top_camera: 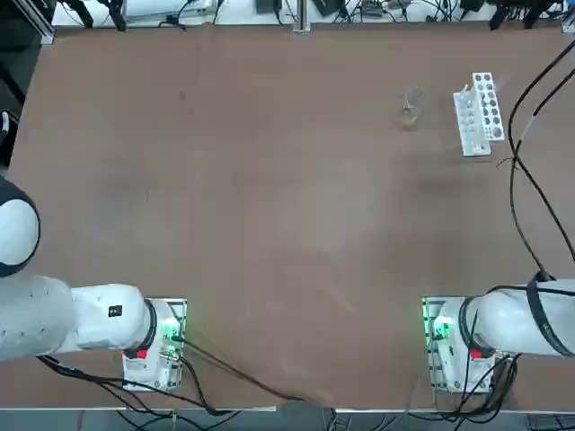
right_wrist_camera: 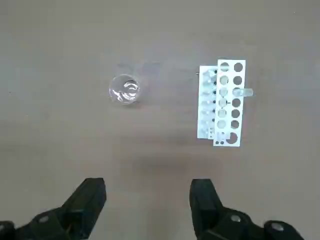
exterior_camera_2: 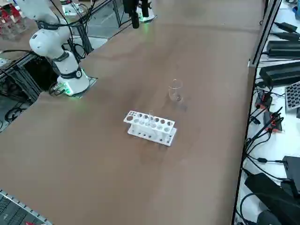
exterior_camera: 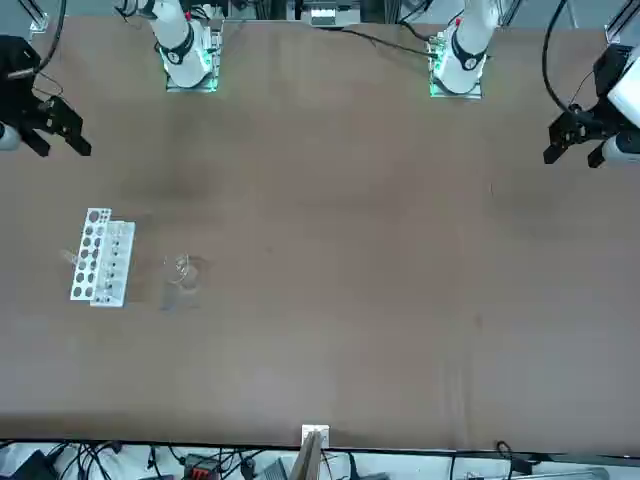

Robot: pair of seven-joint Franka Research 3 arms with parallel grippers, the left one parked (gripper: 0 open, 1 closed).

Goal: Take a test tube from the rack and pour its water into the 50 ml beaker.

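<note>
The white rack [top_camera: 477,115] stands at the far right of the table, with a clear test tube [right_wrist_camera: 241,92] standing in one of its holes. Any water in it is too faint to make out. The small clear beaker [top_camera: 411,106] stands a short way to the rack's left, apart from it. Both also show in the right side view: the rack [exterior_camera_2: 151,127] and the beaker [exterior_camera_2: 175,90]. My right gripper [right_wrist_camera: 146,200] hangs high above the table, short of both, open with nothing between its black fingers [right_wrist_camera: 90,199]. In the front view the gripper [exterior_camera: 60,143] is at the left edge.
The brown table [top_camera: 269,224] spreads wide around the two items. Black cables [top_camera: 526,153] hang over the table's right edge near the rack. Power supplies and leads [exterior_camera_2: 276,70] lie just past the far edge.
</note>
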